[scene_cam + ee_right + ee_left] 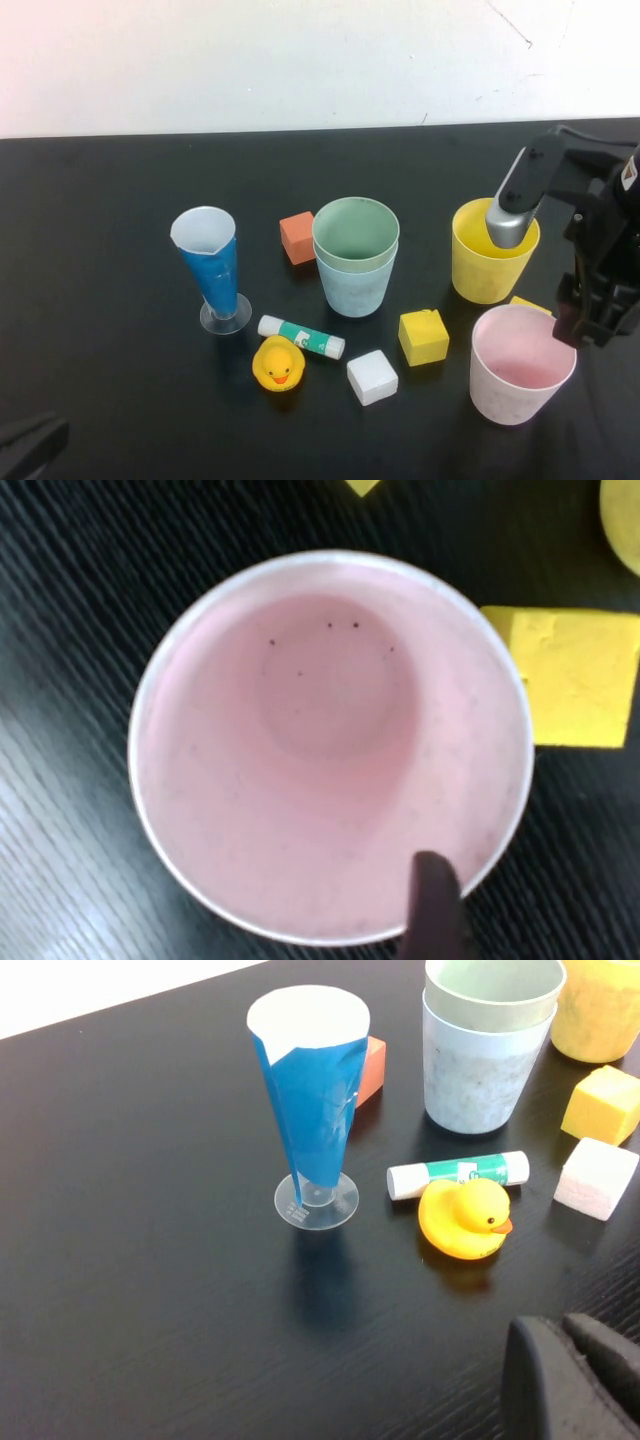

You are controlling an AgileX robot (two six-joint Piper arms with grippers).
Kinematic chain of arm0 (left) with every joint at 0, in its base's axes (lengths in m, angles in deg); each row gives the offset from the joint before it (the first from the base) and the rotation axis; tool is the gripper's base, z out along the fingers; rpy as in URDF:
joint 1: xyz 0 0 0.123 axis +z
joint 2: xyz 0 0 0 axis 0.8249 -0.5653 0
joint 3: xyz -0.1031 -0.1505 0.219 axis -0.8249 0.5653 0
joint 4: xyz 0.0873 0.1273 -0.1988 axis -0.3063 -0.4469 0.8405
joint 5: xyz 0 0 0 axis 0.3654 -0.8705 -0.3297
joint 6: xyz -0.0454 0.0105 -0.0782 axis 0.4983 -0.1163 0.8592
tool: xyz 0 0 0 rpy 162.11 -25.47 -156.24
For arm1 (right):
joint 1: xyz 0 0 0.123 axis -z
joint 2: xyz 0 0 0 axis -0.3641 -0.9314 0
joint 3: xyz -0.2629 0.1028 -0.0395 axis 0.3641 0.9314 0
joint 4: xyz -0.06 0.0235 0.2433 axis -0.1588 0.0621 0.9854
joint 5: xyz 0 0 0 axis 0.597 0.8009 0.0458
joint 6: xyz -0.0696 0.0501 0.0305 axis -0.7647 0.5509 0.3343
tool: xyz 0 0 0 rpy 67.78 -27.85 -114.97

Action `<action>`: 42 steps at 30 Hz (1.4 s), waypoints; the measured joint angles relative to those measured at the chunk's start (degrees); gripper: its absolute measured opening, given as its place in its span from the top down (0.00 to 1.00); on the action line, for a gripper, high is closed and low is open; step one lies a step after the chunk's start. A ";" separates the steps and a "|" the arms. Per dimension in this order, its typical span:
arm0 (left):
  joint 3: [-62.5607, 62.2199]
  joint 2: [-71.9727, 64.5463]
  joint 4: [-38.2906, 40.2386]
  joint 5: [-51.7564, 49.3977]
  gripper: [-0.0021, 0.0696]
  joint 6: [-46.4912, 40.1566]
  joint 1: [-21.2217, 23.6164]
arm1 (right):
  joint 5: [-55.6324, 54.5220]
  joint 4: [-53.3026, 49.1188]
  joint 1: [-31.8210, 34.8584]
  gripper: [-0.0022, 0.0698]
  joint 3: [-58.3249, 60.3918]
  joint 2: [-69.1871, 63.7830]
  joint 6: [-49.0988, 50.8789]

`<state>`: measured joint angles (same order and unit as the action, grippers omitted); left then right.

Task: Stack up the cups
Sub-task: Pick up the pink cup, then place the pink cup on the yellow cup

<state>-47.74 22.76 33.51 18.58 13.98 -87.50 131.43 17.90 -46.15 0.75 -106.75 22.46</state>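
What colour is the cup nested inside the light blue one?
Pale green cup in the light blue cup; shows best in the high view.

nested cups [355, 262] mid-desk | cone glass [212, 268] left of them | duck [278, 363] in front | my right gripper [588, 305] beside front-right cup [520, 363] (one finger inside)

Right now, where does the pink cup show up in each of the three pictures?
High view: the pink cup stands front right, the right end effector at its rim.
Left wrist view: not in it; the left end effector is parked, shut.
Right wrist view: it fills the picture, seen from above.
Shared landmark: the yellow block beside it.
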 joint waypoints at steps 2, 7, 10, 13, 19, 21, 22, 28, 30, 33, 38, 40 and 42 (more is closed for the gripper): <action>0.00 0.00 -0.10 0.00 0.97 0.00 0.00 | 0.00 0.28 0.00 0.32 0.00 -0.03 0.40; 0.00 0.00 -0.10 0.00 0.97 0.00 0.00 | 0.00 4.04 0.00 0.30 0.00 -0.13 0.76; 0.00 0.00 -0.13 0.00 0.97 0.00 0.00 | 0.00 7.31 0.00 0.30 -0.03 -1.03 0.86; 0.00 0.00 -0.13 0.00 0.97 0.00 0.00 | 0.00 8.62 0.00 0.31 -0.03 -2.95 0.86; 0.00 0.00 -0.13 0.00 0.97 0.00 0.00 | -0.35 8.62 0.00 0.57 -0.03 -7.75 1.07; 0.00 0.00 -0.13 -0.40 0.97 0.00 0.00 | -0.48 8.62 0.00 0.76 -0.03 -8.17 1.07; 0.00 0.00 -0.13 -0.71 0.97 0.00 0.00 | -0.48 8.62 0.00 0.83 -0.03 -8.17 1.07; 0.00 0.00 -0.13 -2.72 0.97 0.00 0.00 | -0.61 8.62 0.00 0.94 -0.61 -5.11 1.20; 0.00 0.00 -0.13 -2.98 0.97 0.00 0.00 | -0.61 8.62 0.00 0.94 -0.96 -1.77 1.20; 0.00 0.00 -0.13 -3.20 0.97 0.00 0.00 | -0.23 8.62 0.00 0.94 -2.02 3.74 1.20; 0.00 0.00 -0.13 -3.20 0.97 0.00 0.00 | 0.76 5.96 0.00 0.95 -6.43 7.63 0.67; 0.00 0.00 -0.13 -3.20 0.97 0.00 0.00 | 0.87 4.20 0.00 0.95 -8.72 7.26 0.82; 0.00 0.00 -0.22 -3.20 0.97 0.00 0.00 | 0.97 2.65 0.00 0.95 -11.27 6.28 1.04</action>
<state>-47.74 22.76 33.29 15.38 13.98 -87.50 132.40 20.55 -46.15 -10.52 -100.47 23.50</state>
